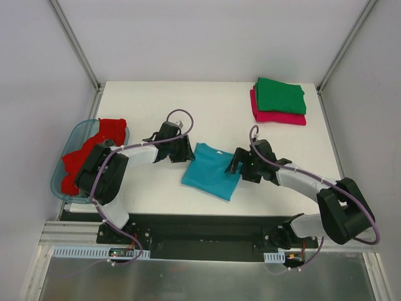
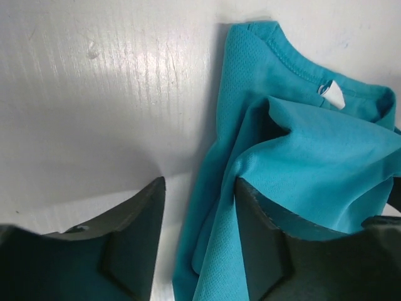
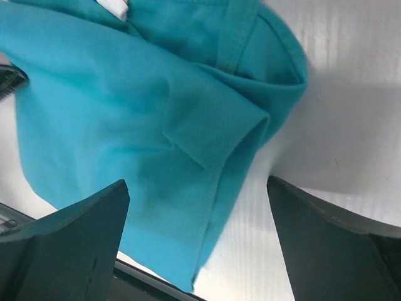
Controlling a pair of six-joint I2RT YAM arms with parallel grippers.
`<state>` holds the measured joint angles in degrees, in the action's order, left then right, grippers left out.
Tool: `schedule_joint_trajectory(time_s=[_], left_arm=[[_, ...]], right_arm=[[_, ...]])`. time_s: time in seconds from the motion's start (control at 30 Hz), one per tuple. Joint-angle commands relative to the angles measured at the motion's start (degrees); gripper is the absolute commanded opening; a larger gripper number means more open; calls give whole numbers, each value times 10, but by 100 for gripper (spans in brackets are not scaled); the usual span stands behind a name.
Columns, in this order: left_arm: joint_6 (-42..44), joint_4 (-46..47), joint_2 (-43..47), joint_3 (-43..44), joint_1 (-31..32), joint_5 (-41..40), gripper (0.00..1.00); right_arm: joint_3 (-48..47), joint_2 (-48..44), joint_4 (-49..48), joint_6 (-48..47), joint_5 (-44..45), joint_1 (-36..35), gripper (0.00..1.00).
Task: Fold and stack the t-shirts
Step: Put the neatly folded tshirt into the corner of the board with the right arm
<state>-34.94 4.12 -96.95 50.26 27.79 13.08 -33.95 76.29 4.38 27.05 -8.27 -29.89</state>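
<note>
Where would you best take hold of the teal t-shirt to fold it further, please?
Pinch the teal t-shirt at its folded side edges near the collar, left hand from the left, right hand from the right; both open hands flank those edges, which lie slightly raised.

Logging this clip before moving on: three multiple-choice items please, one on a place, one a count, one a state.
1. Where is the red t-shirt? A. in the blue basket B. on the green t-shirt C. under the teal t-shirt
2. How many folded t-shirts lie at the far right corner? A. one B. two C. four
3. The left hand is: A. shut on cloth B. open C. out of view
Answers: A, red cloth sits in the basket on the left; B, the green t-shirt lies on the pink-red t-shirt; B, its fingers stand apart at the teal t-shirt's edge.
</note>
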Motion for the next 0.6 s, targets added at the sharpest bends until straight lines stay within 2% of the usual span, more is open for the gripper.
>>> schedule_joint_trajectory(time_s=[0.0,0.13,0.2,0.37,0.57], left_arm=[[-17,15,-4,-24,9,-2,42],[-35,19,7,-53,12,-15,14],[-43,21,20,-69,16,-32,4],[-58,24,43,-101,27,-60,0],[-70,25,41,-107,27,-66,0]], right_arm=[[-8,45,-12,46,-10,-3,93],[-9,59,-21,47,-21,-3,86],[-6,63,-21,47,-23,-4,82],[-9,90,-25,43,-36,-14,78],[-24,136,-26,42,-38,-22,63]])
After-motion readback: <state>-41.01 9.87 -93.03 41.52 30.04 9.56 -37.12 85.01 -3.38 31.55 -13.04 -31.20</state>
